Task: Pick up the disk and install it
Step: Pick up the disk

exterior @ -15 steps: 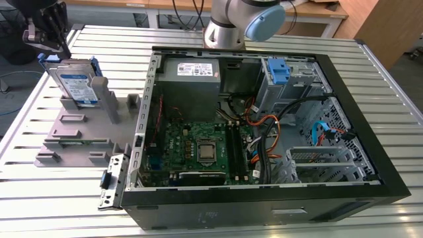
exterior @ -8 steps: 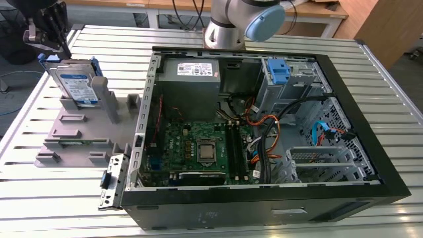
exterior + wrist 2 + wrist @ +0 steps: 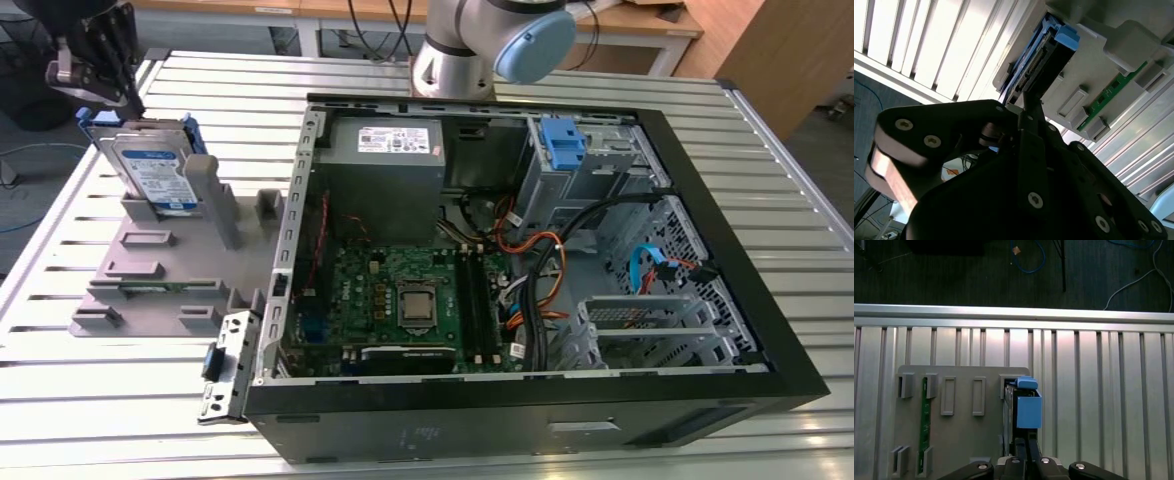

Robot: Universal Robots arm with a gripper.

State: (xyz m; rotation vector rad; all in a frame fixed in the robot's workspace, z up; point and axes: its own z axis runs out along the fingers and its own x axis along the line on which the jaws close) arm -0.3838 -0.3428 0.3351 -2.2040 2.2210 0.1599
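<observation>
The tool [image 3: 1025, 442] meets the upright disk [image 3: 151, 165] in its grey holder [image 3: 147, 268] (on the slatted tabletop [image 3: 134, 400]). Whether it is clamped, I cannot tell.

Open computer case [image 3: 534, 420] on slatted table [image 3: 107, 400]; motherboard [image 3: 400, 300], power supply [image 3: 387, 140] inside; grey fixture [image 3: 134, 270] beside.

The exterior view is looking down from high, well back, over the computer case [image 3: 467, 430] and grey fixture [image 3: 147, 270]. My wrist cameras are sharing that fixture up close: the first wrist view is facing straight down, the second wrist view is slanting along it.
</observation>
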